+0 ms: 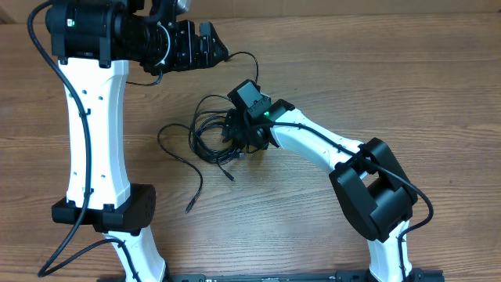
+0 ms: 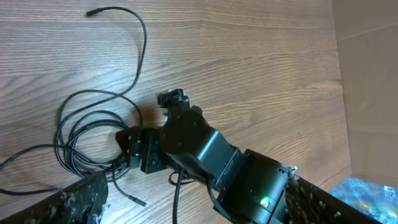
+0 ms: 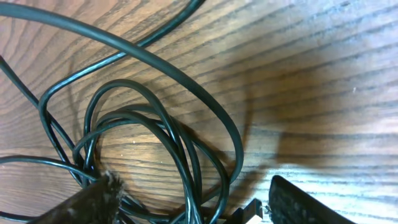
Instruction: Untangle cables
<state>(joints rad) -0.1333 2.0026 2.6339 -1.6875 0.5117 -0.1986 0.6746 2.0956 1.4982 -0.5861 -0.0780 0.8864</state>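
The cables (image 1: 205, 135) lie as a loose black coil mid-table, with one strand trailing to a plug tip (image 1: 188, 210) and another to a tip (image 1: 231, 178). My right gripper (image 1: 239, 133) is down on the coil's right side. In the right wrist view it (image 3: 199, 202) is open, its fingers (image 3: 93, 202) on either side of several cable loops (image 3: 155, 124). My left gripper (image 1: 218, 48) hangs at the back, open and holding nothing. In the left wrist view its wide-apart fingers (image 2: 78, 199) frame the right gripper (image 2: 134, 152), the coil (image 2: 81, 130) and a plug tip (image 2: 140, 200).
The left arm's white link and black joint (image 1: 102, 211) stand along the left side. The right arm's black elbow (image 1: 372, 188) is at the right front. A brown panel (image 2: 373, 74) and a blue object (image 2: 373, 190) border the wooden table (image 1: 391, 70).
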